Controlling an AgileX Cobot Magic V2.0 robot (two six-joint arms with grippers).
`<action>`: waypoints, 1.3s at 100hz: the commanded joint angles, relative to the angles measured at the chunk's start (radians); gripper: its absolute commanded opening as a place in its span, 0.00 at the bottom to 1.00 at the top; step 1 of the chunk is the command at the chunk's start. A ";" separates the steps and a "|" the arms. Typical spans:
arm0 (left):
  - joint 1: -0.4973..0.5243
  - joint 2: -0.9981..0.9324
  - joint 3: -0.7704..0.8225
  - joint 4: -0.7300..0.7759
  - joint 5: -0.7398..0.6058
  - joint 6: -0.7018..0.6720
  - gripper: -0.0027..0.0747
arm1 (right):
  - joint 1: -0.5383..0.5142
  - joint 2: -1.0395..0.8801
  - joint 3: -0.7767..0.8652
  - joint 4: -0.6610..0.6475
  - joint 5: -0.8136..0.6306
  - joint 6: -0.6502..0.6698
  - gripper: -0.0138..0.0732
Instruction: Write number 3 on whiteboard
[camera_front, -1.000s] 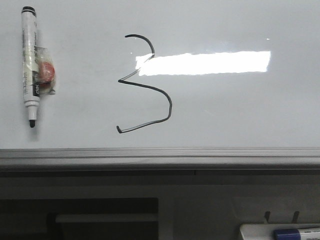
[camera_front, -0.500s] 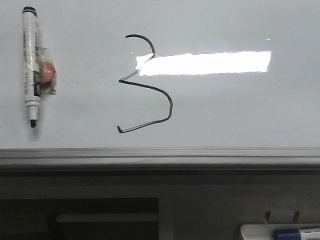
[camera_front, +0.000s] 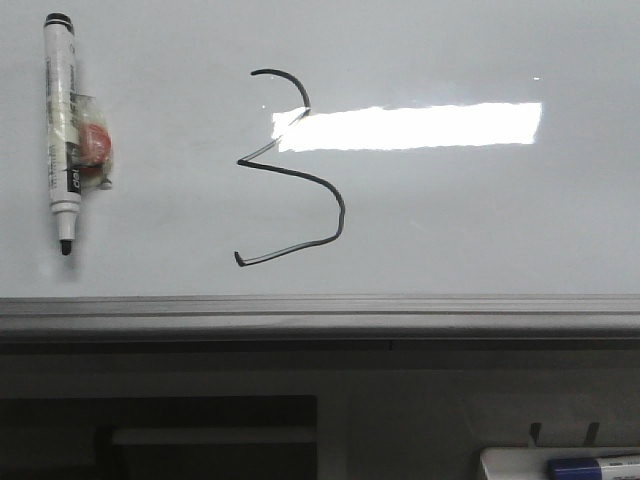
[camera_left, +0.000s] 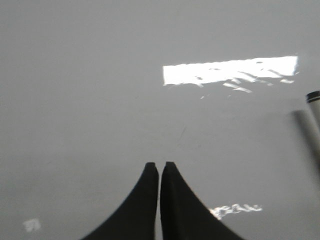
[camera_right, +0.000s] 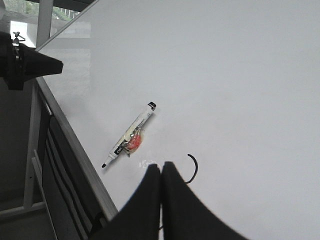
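The number 3 (camera_front: 300, 170) is drawn in thin black line on the whiteboard (camera_front: 470, 220), left of the bright glare. A white marker with a black cap (camera_front: 62, 140) and a red blob taped to it lies flat on the board at the far left. My left gripper (camera_left: 159, 165) is shut and empty, above bare board; the marker's cap end (camera_left: 314, 97) shows at that view's edge. My right gripper (camera_right: 161, 166) is shut and empty; past it I see the marker (camera_right: 129, 137) and the top curve of the 3 (camera_right: 193, 167). Neither gripper shows in the front view.
The board's grey metal rail (camera_front: 320, 315) runs along its lower edge. Below it at the right, a white tray (camera_front: 560, 465) holds a blue-capped marker (camera_front: 580, 467). The left arm's dark gripper (camera_right: 25, 62) shows at the far edge of the right wrist view.
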 joint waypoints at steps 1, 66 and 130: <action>0.055 -0.046 0.023 0.002 -0.031 0.000 0.01 | -0.007 0.004 -0.023 -0.001 -0.073 -0.005 0.10; 0.089 -0.123 0.170 0.023 0.084 0.000 0.01 | -0.007 0.004 -0.023 -0.001 -0.073 -0.005 0.10; 0.089 -0.123 0.170 0.023 0.084 0.000 0.01 | -0.007 0.004 -0.023 -0.001 -0.073 -0.005 0.10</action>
